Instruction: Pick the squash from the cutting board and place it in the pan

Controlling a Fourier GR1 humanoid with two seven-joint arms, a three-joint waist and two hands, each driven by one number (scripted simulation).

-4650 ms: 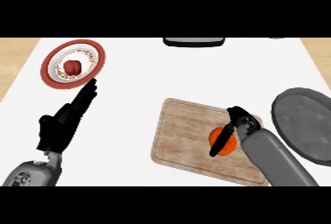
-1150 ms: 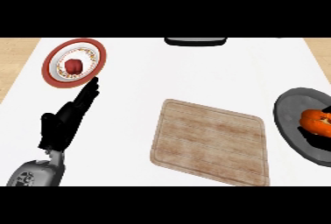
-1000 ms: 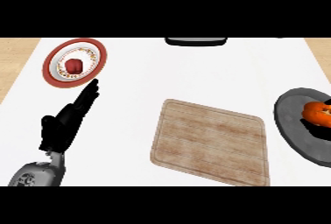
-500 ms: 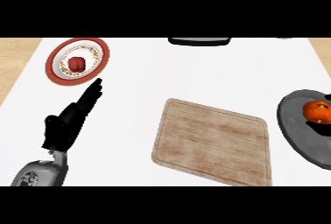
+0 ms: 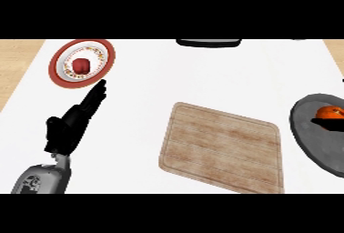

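the squash [image 5: 330,112] is seen lying inside the grey pan [image 5: 314,142] at the right edge of the view, close to the pan's upper rim; both are partly cut off by that edge; the wooden cutting board [image 5: 222,148] is set just beside the pan on its left, a narrow strip of white counter [image 5: 168,77] being left between them; the board is turned slightly askew; the left hand [image 5: 67,125] is shown at the lower left, well apart from board and pan, its fingers held straight and close together, pointed up toward 1 red-rimmed plate [image 5: 53,68]; the fingertips are stopped just short of that rim; a small dark red item [image 5: 80,65] is carried on the plate; 1 dark object [image 5: 208,42] is cut by the top of the view; the right hand is only partly shown, its dark fingertips seen at the squash by the right edge.
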